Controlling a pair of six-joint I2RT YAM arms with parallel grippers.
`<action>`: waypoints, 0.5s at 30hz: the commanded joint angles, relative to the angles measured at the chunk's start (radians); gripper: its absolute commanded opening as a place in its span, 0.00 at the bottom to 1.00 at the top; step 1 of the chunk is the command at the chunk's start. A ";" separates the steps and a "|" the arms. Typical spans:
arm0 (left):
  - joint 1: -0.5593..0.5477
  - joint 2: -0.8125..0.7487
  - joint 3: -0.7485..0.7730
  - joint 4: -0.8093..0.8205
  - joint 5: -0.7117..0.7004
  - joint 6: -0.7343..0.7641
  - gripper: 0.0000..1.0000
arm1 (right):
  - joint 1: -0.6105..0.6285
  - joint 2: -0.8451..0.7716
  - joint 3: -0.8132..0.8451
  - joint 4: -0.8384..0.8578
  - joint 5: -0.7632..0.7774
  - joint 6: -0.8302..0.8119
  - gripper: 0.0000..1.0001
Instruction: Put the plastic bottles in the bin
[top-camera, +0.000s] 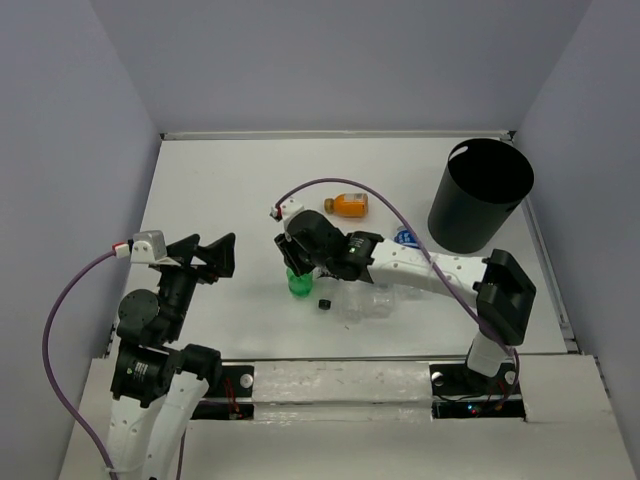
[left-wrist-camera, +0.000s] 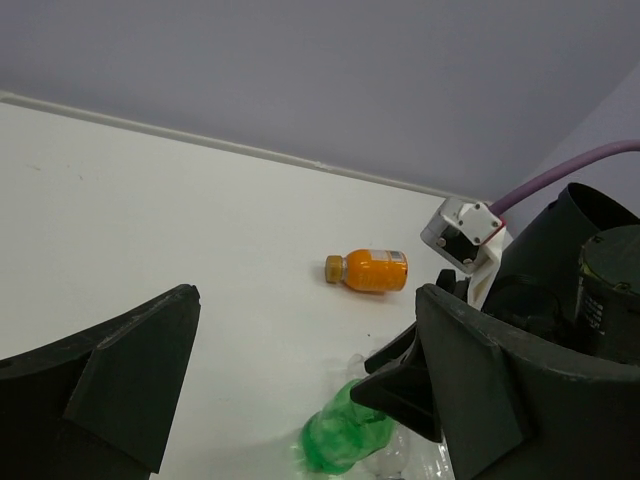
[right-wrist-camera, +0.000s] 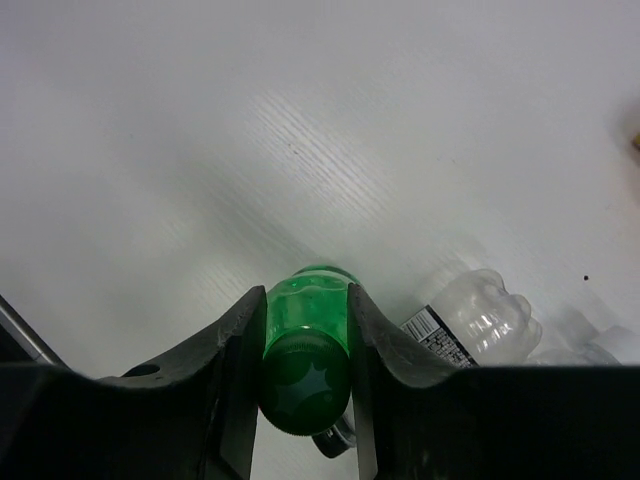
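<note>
The right pincer (right-wrist-camera: 305, 292) has both fingers pressed against the sides of the green bottle (right-wrist-camera: 303, 335), which sits squarely between them. The end nearest the wrist camera shows a star moulding, probably the bottle's base. In the top view the bottle is under the fingertips, on or just off the table (top-camera: 220, 170); which cannot be told.

The bottle looks thin-walled and empty, so it is judged light, easily dented and smooth enough to slide out of a loose grip. A hold across the round body, as here, seems sound. A moderate squeeze should do, since a hard one would likely crush the wall and let the bottle squirt forward.

A clear bottle (right-wrist-camera: 475, 320) lies just beside the pincer's right finger, apart from it. More clear plastic lies under the forearm in the top view. The orange bottle (top-camera: 348, 205) lies on its side a little beyond the pincer. The bin (top-camera: 480, 195) stands upright well behind the wrist, off toward the far right corner, so the carry looks long.

The left pincer (left-wrist-camera: 305, 330) is spread wide and holds nothing. From it, the green bottle shows low between the fingers and the orange one farther ahead.
</note>
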 joint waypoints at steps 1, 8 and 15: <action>0.005 0.016 0.029 0.033 -0.002 0.000 0.99 | 0.014 -0.077 0.111 0.058 0.130 -0.039 0.00; 0.002 0.001 0.022 0.034 -0.008 -0.009 0.99 | -0.075 -0.304 0.169 0.098 0.282 -0.150 0.00; -0.010 -0.020 0.020 0.040 0.007 -0.008 0.99 | -0.349 -0.530 0.205 0.133 0.551 -0.292 0.00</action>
